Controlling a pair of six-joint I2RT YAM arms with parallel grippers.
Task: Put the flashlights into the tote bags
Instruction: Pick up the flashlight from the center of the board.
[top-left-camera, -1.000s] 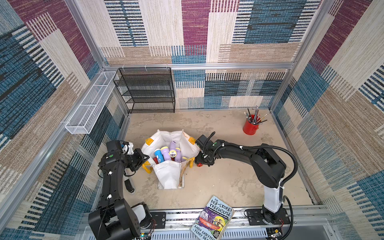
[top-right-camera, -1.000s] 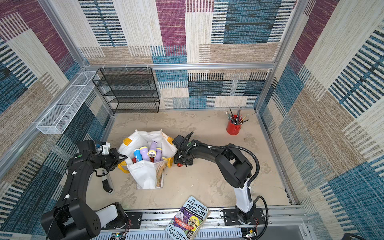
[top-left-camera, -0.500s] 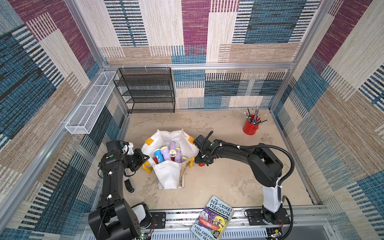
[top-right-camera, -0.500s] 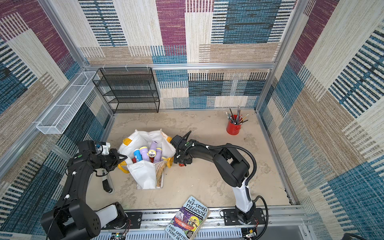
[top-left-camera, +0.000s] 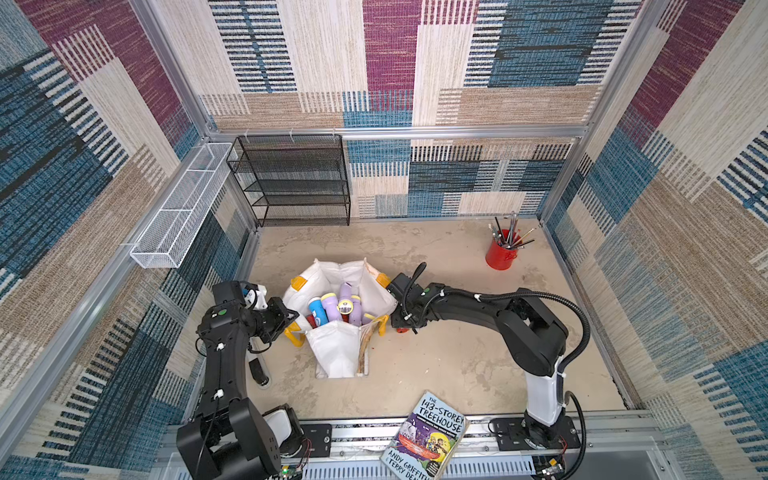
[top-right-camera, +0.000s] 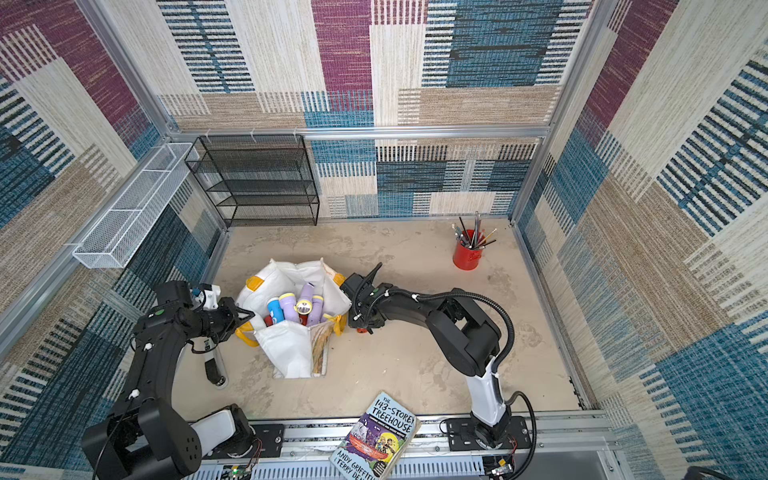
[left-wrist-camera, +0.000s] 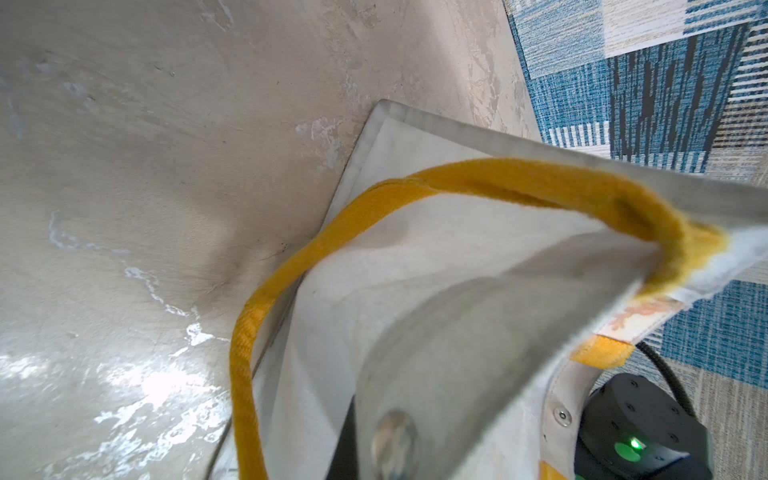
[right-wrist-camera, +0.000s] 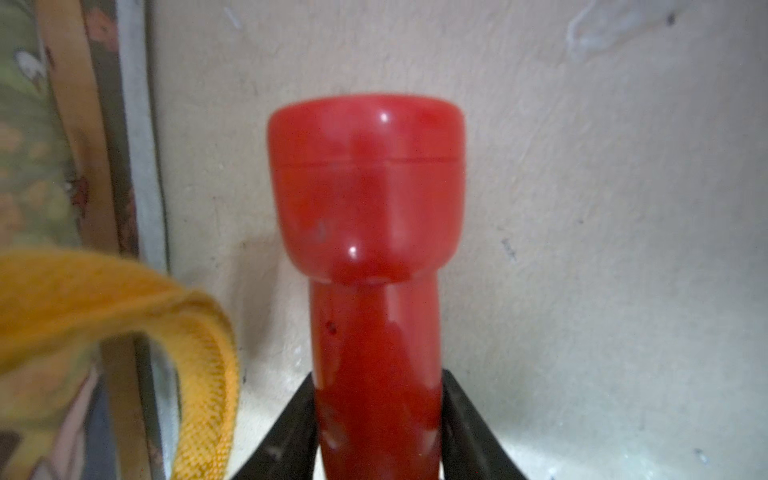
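Observation:
The white tote bag (top-left-camera: 336, 353) with yellow handles (left-wrist-camera: 291, 270) stands open mid-table in both top views. Inside it lie several flashlights: a blue one (top-left-camera: 316, 309), lilac ones (top-left-camera: 330, 305) and others. My left gripper (top-left-camera: 293, 319) is shut on the bag's left rim beside a handle. In the left wrist view the bag's fabric (left-wrist-camera: 457, 270) covers the jaws. One red flashlight (right-wrist-camera: 370, 199) lies on the table just right of the bag. My right gripper (right-wrist-camera: 378, 386) points down over it, with both black fingers (right-wrist-camera: 299, 415) closing on its barrel. From above only a red tip (top-left-camera: 401, 331) shows.
A red cup of pencils and brushes (top-left-camera: 500, 253) stands at the back right. A black wire-mesh rack (top-left-camera: 291, 183) fills the back left, and a white mesh basket (top-left-camera: 178, 216) hangs on the left wall. A book (top-left-camera: 428, 440) lies on the front rail.
The right gripper's jaws have closed in on the red flashlight, and its wrist has edged slightly toward the bag. The left arm and bag have not moved.

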